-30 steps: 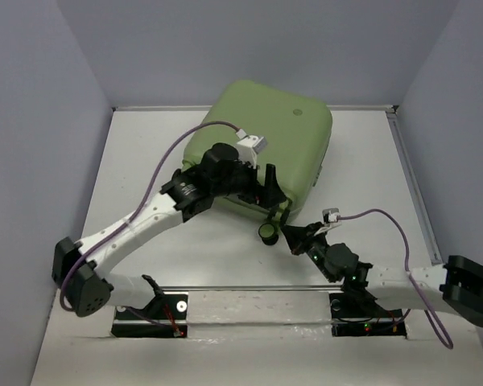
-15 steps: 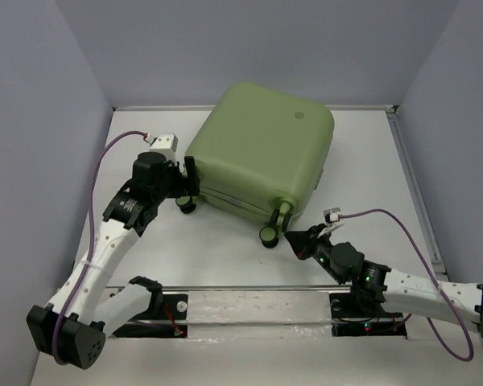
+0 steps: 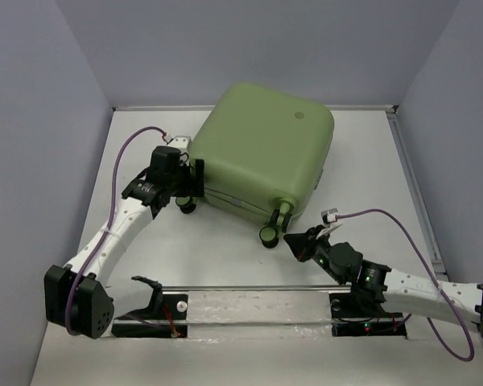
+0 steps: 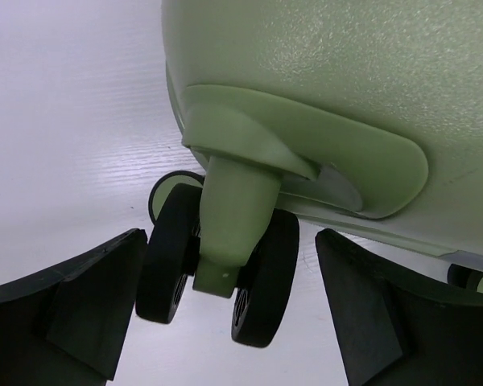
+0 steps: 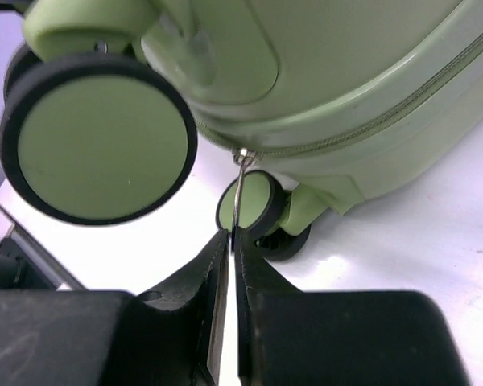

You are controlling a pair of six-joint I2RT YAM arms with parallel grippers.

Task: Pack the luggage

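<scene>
Right claw (image 5: 230, 241) pinches the zipper pull (image 5: 238, 193) of the luggage (image 3: 266, 153); steady traction along the seam seems best. Left claw (image 4: 229, 265), released, straddles a caster (image 4: 177, 257).

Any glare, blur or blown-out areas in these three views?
Top external: even soft light, luggage sharp, faint shadow beneath it. Left wrist: table washed out white, caster crisp. Right wrist: glare patch on table, near fingers dark and featureless, zipper pull sharp.
</scene>
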